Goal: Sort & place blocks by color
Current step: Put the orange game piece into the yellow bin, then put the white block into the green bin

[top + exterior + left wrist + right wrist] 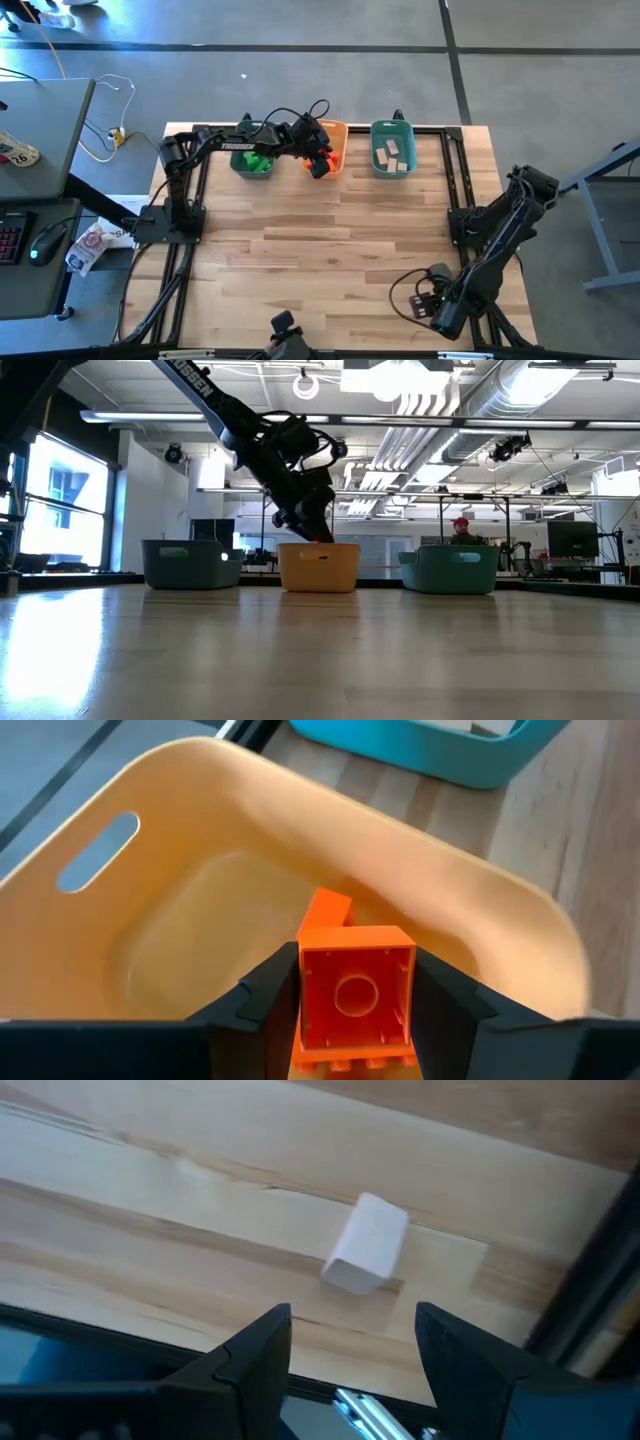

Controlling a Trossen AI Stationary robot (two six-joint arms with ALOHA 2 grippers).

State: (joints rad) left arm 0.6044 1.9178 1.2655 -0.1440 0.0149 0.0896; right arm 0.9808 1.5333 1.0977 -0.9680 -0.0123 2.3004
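My left gripper (pixel 320 162) is over the orange bin (pixel 334 140) at the table's far edge, shut on a red-orange block (pixel 355 995). Another red-orange block (pixel 325 910) lies on the bin's floor. Green blocks (pixel 256 161) lie in the left teal bin (pixel 240 160), and tan blocks (pixel 394 155) in the right teal bin (pixel 392 128). My right gripper (pixel 350 1345) hangs open near the table's near right corner, pointing down. A pale block (pixel 367 1243) lies on the wood just beyond its fingertips, untouched. My left gripper pinches the red-orange block by two opposite side walls (pixel 306 990), one finger on each. The block's hollow underside faces the wrist camera. The fingers slant downward into the orange bin's opening. The block is lifted clear, above the bin's floor.
The three bins stand in a row along the far edge, as the low view shows with the orange bin (pixel 320 567) in the middle. Dark frame rails (pixel 452 180) run along the table's left and right sides. Bare wood (pixel 320 240) spans the middle.
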